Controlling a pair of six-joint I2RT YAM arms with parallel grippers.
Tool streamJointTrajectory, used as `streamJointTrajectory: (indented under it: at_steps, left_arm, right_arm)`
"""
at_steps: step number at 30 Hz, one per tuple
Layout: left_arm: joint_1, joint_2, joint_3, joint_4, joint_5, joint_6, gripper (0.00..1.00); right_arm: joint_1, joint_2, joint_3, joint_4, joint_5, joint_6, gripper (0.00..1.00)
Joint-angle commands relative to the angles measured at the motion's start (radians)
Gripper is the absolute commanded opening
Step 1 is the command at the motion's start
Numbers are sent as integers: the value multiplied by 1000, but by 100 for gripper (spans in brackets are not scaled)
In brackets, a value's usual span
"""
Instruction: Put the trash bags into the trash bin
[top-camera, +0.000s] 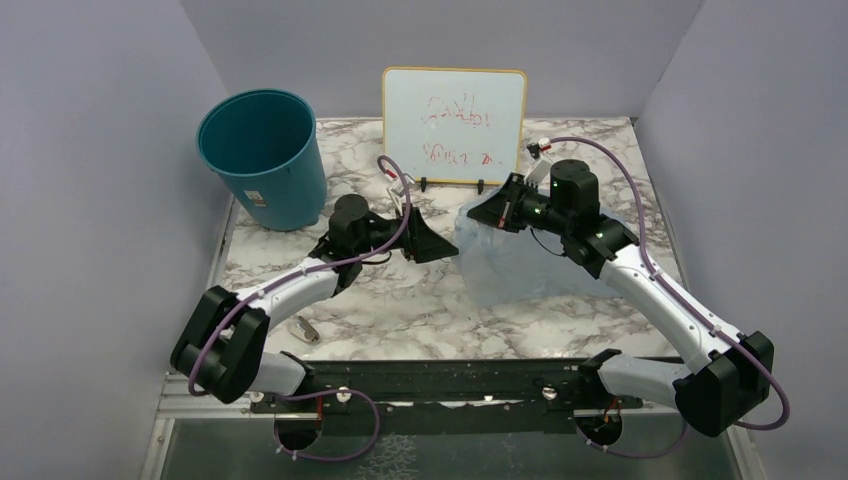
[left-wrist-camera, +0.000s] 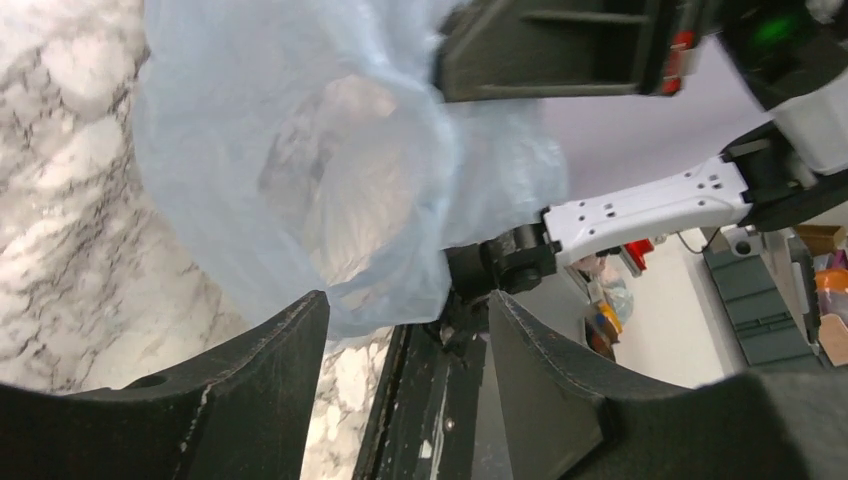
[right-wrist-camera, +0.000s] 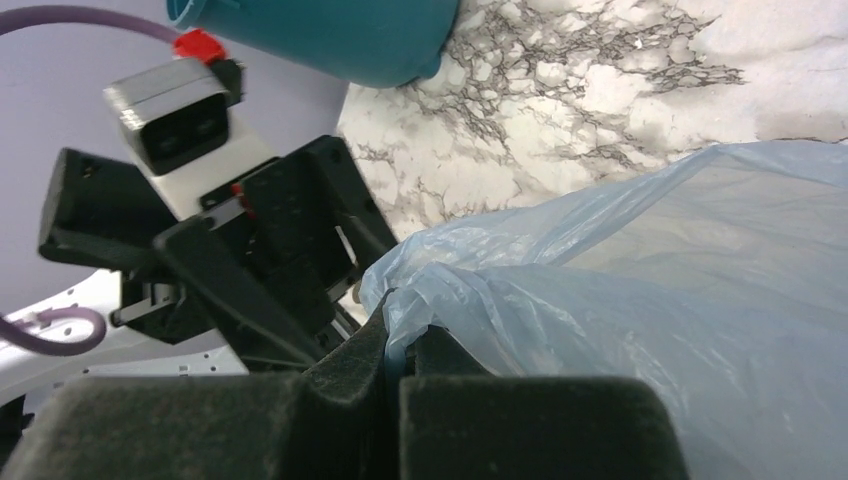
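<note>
- The trash bag (top-camera: 520, 262) lies on the marble table (top-camera: 420, 310), right of centre, in front of the whiteboard (top-camera: 454, 125); it is so thin and pale that its near edge melts into the marble pattern in the overhead view
- The right gripper (top-camera: 478, 212) is clamped on a gathered fold at the bag's upper left corner; in the right wrist view its fingers (right-wrist-camera: 350, 360) meet with a pinch of blue film between them, but how far the fold runs in between them is hidden
- The left gripper (top-camera: 440, 243) stands with jaws apart, just left of the bag; from above I cannot tell whether it touches the plastic
- In the left wrist view the two dark fingers (left-wrist-camera: 270, 370) are spread and the bag's bulging lower edge hangs just above the gap, with nothing pinched; the fingers' bases are cut off by the frame's lower part
- The trash bin (top-camera: 264, 158) stands upright at the table's far left corner, well apart from the bag; its inside is in shadow and its contents cannot be made out
- In the right wrist view only the bin's side wall (right-wrist-camera: 320, 35) and part of its rim show, the rest cut off by the top edge
- The red scrawl on the whiteboard is illegible
- A small object (top-camera: 306, 330) near the left arm is too small to identify
</note>
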Motion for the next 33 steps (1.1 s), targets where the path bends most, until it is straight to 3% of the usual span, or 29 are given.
streamJointTrajectory:
  at_steps: [1,6,16,21,26,28,31,33]
  left_arm:
    - [-29,76,49,23,48,42,59]
    - [-71,80,81,23,43,79,52]
    - [-73,74,59,24,24,75,1]
    - [-72,54,48,23,-13,84,0]
    - [-73,54,68,23,-50,81,0]
    - [-74,50,70,25,-47,92,0]
    - [-75,53,66,25,-50,107,0]
    - [-76,63,73,25,-39,99,0]
  right_arm:
    - [-2,-18,43,-44,-37,-29,1]
    - [-2,-18,28,-52,-46,-27,1]
    - [-2,13,93,-111,14,-86,4]
    - [-1,-4,151,-148,56,-158,8]
    - [-1,-27,129,-218,-68,-212,23]
    - [-2,-66,59,-187,-129,-208,28]
    - [-2,-107,-18,-117,-174,-156,44]
    - [-2,-106,-33,-97,-200,-124,47]
